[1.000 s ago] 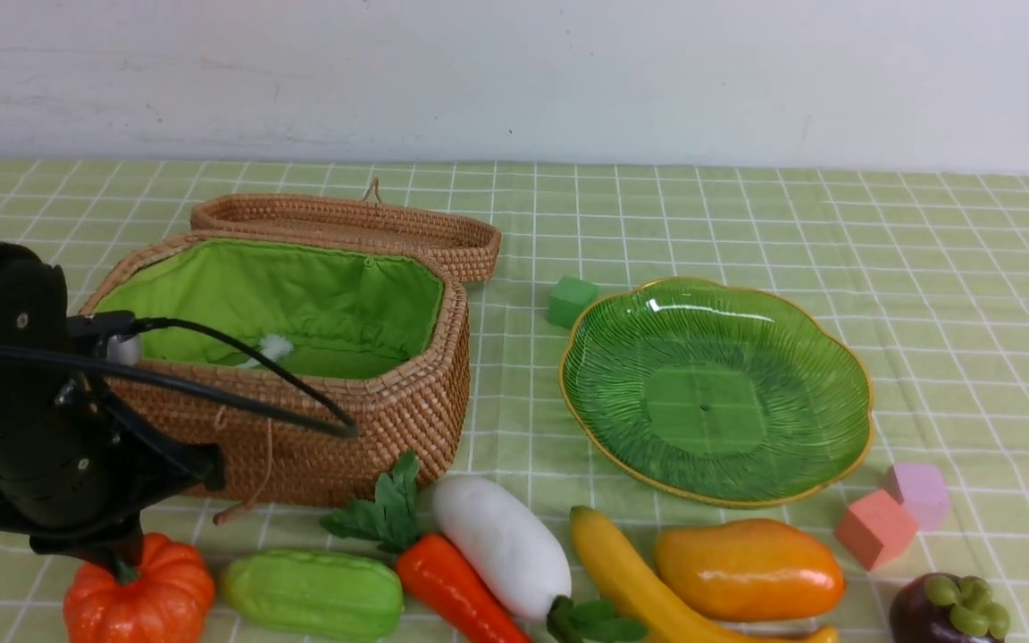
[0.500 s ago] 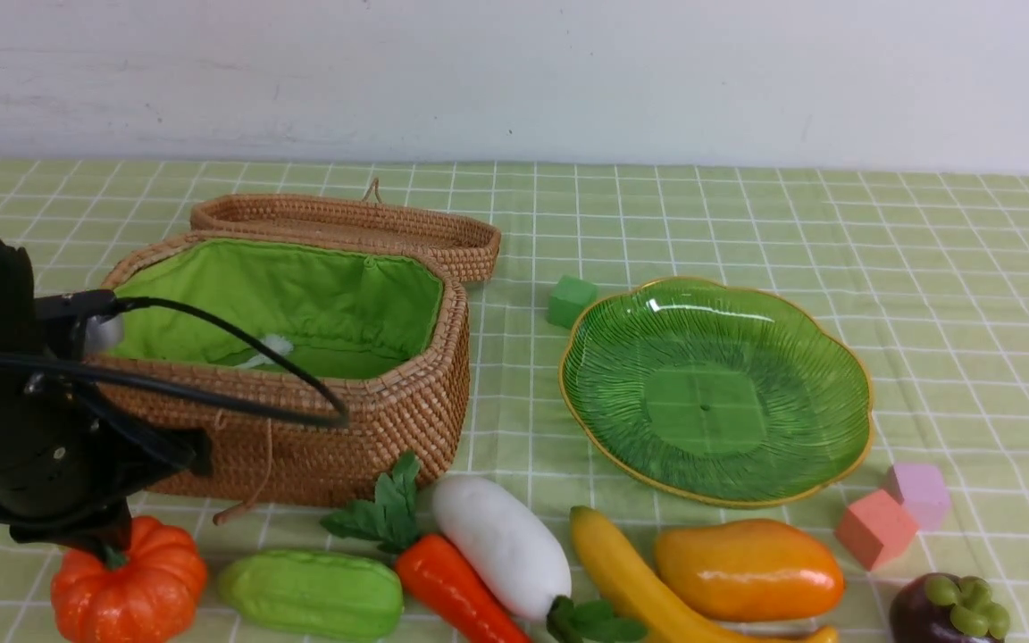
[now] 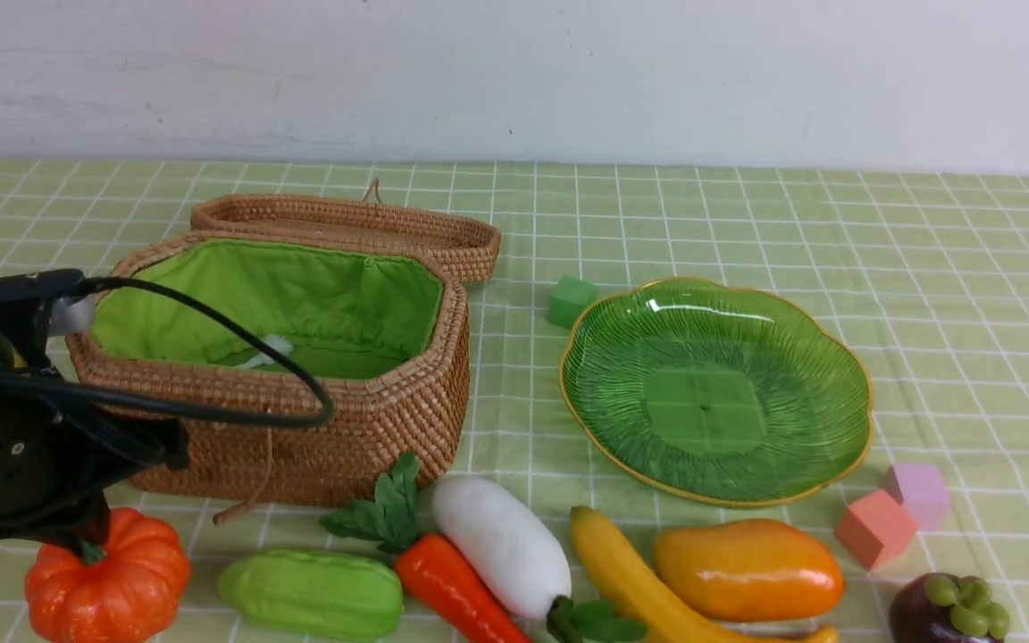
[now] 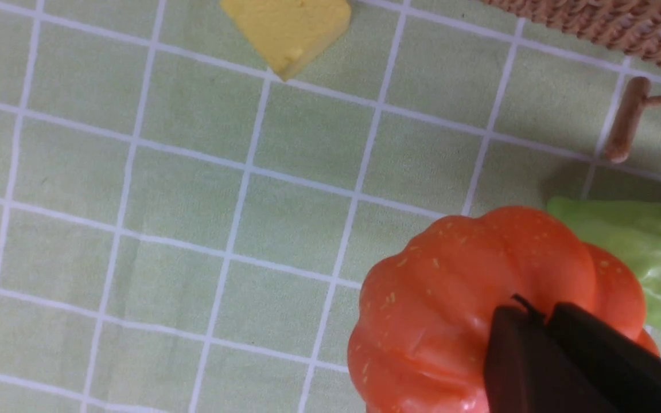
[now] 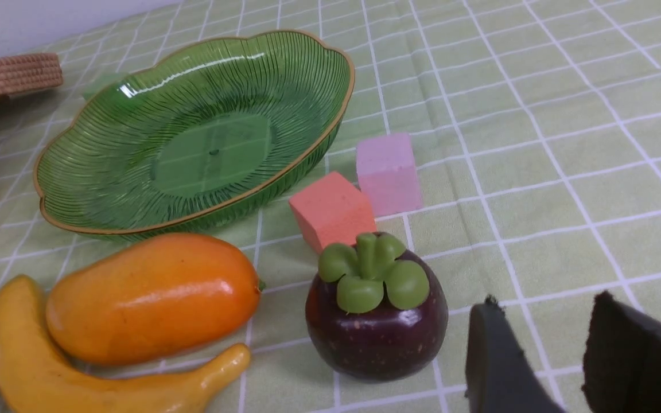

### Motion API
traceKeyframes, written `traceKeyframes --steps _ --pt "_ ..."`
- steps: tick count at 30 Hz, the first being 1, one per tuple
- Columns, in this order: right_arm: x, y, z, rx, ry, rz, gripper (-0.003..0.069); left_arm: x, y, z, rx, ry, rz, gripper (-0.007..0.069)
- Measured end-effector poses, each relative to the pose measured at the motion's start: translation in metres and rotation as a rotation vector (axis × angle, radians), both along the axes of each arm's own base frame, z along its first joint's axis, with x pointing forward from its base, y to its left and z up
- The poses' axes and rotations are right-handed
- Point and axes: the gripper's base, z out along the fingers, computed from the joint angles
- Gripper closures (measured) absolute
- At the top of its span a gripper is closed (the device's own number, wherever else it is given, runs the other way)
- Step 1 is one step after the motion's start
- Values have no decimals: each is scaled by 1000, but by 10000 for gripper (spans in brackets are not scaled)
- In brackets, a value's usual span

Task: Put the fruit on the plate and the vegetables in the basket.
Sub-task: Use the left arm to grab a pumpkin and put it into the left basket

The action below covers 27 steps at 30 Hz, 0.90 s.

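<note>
Covering pumpkin top — left jaws, banana cropped

Orange pumpkin, ribbed green plate.

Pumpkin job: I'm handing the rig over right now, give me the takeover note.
The left gripper has its jaws shut on the stem of the pumpkin, beside the basket.
The right gripper has its jaws open and empty, near the mangosteen.
Loose in the near row: gourd, carrot, radish, banana, mango.
Done: nothing placed; the plate is bare.
Left: four vegetables, three fruits.
</note>
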Motion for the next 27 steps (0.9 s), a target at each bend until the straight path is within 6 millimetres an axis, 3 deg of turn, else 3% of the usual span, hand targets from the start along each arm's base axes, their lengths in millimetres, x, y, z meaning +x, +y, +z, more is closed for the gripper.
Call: traceKeyframes --steps 27 --pt "0 0 0 0 0 0 419 -11 -1 14 -36 -34 -21 613"
